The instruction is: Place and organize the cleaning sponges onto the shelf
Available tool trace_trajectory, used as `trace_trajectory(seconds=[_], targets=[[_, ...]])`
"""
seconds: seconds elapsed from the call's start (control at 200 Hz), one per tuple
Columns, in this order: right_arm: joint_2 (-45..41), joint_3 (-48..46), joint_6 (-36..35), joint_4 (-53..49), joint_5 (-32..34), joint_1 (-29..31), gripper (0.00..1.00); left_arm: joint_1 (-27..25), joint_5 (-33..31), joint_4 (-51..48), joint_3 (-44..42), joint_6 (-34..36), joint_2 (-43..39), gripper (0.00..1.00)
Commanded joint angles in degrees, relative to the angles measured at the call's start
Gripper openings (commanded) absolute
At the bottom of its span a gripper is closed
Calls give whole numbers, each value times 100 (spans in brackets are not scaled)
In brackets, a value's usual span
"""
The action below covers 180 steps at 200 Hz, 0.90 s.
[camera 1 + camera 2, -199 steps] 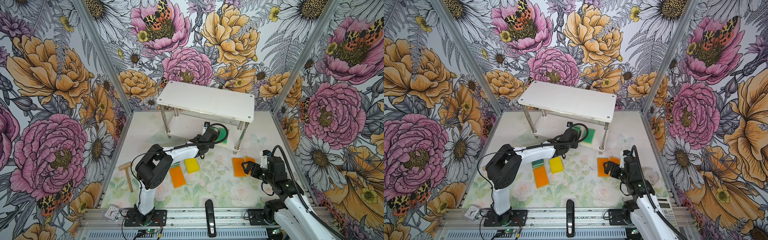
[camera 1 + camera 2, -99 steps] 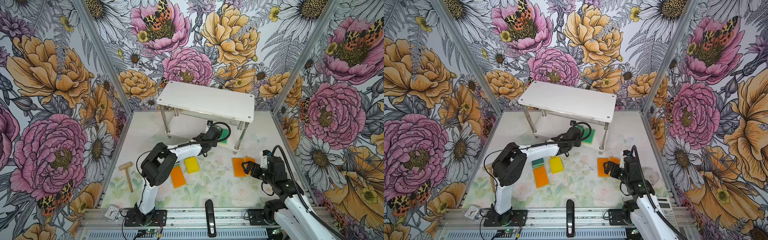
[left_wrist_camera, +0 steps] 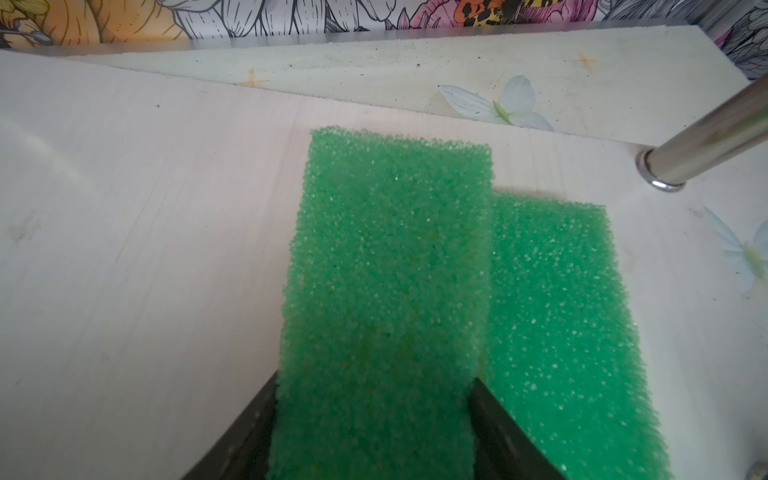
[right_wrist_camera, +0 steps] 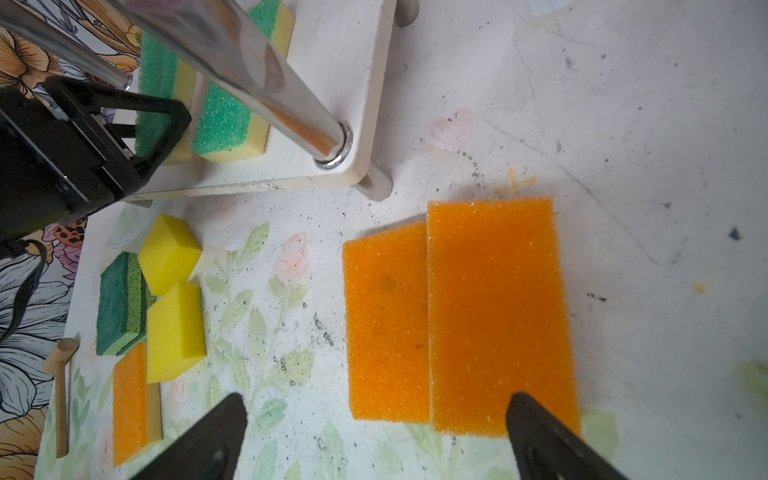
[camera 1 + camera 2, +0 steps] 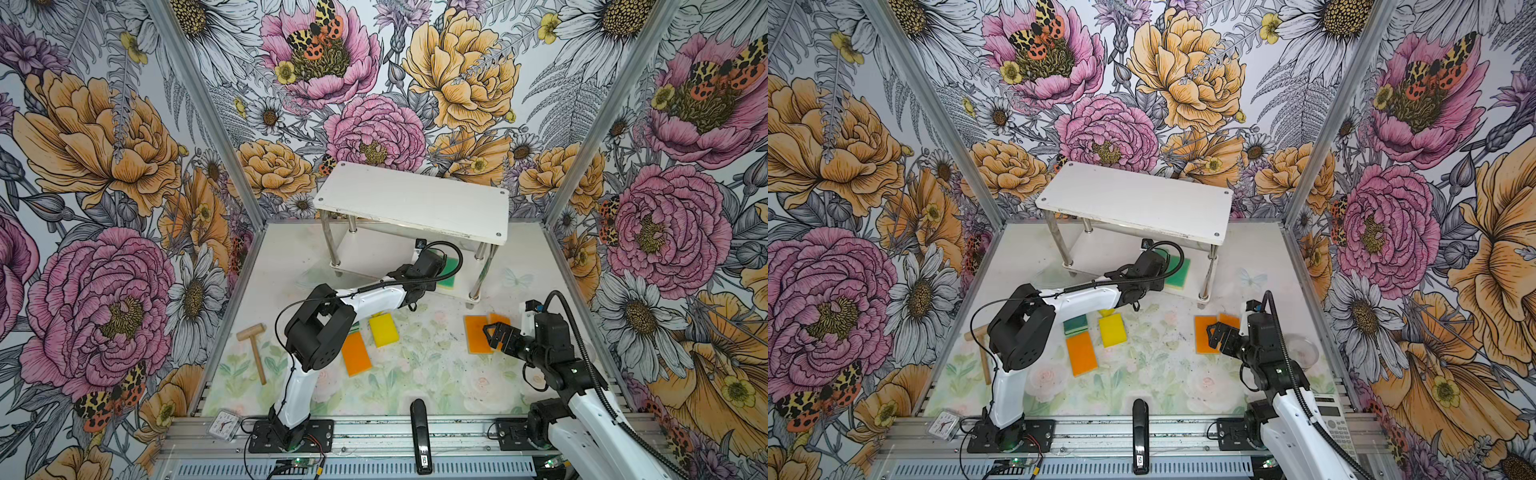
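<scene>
Left hand (image 3: 374, 399): clamped on a light green sponge (image 3: 386, 270), over the lower board (image 5: 365, 266) of the shelf (image 5: 411, 199), centre frame.
Neighbour: second light green sponge (image 3: 557, 324), just beside it.
Handling: likely soft and light; pinch the long edges.
Room: chrome post (image 3: 706, 137) close; bare board leftward.
Right hand (image 4: 376, 401): spread wide above two orange sponges (image 4: 498, 311).

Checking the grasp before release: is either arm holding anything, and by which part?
The left gripper holds a light green sponge, jaws pressing its long sides at one end. The right gripper is open, holding nothing.
</scene>
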Motion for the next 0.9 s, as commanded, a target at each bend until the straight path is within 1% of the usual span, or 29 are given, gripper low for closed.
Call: trace_trajectory(seconds=[0.0, 0.175, 0.305, 0.896], targets=[[-38, 21, -12, 125, 62, 35, 100, 49, 33, -105, 152, -117, 159, 63], [-55, 15, -12, 122, 56, 38, 100, 37, -76, -193, 123, -148, 141, 63], [-77, 10, -8, 122, 40, 29, 100, 31, -268, -289, 90, -146, 116, 63], [-121, 10, 27, 122, 32, 33, 100, -3, -358, -365, 112, -153, 46, 65]])
